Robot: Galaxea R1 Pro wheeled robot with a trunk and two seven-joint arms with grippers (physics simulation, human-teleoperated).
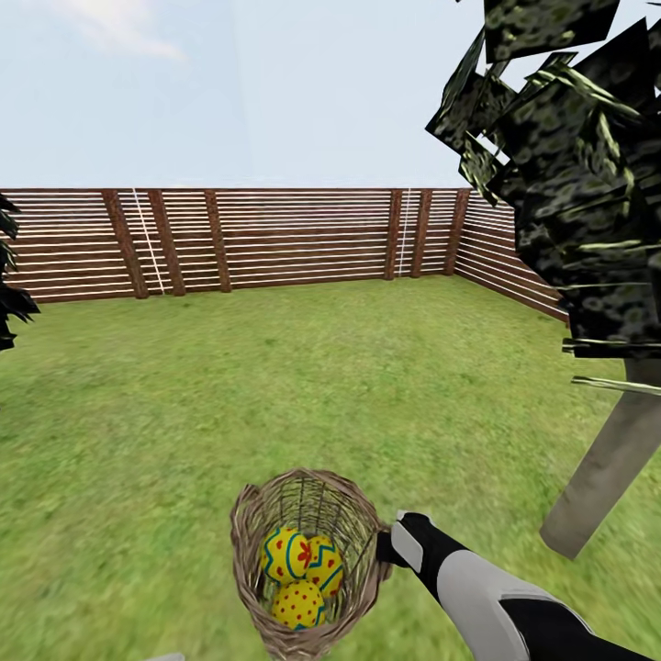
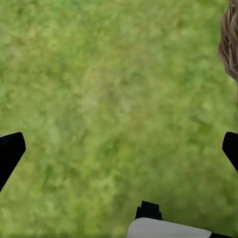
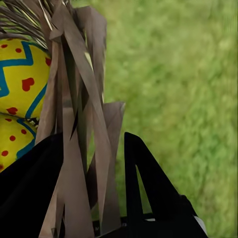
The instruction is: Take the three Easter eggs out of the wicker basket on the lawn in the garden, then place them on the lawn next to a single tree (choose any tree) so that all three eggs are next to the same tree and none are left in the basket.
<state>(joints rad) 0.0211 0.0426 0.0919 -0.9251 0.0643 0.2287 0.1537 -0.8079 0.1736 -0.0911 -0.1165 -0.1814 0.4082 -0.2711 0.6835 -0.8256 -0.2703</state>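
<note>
Basket wall clamped by right gripper (image 3: 96,163), fingers straddling the stiff, light wicker basket (image 1: 308,565) rim; left gripper (image 2: 119,148) spread, empty; eggs (image 1: 301,569) smooth, likely rolling.

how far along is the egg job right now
Done: nothing yet; all three Easter eggs sit in the wicker basket. In hand: the right end effector grips the basket's rim, beside the tree. Left: placing the eggs on the lawn by its trunk.

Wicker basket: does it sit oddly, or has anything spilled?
The wicker basket looks tilted, its opening facing the camera, with the right tool clamped on its rim. All three Easter eggs remain inside; nothing lies spilled on the lawn.
</note>
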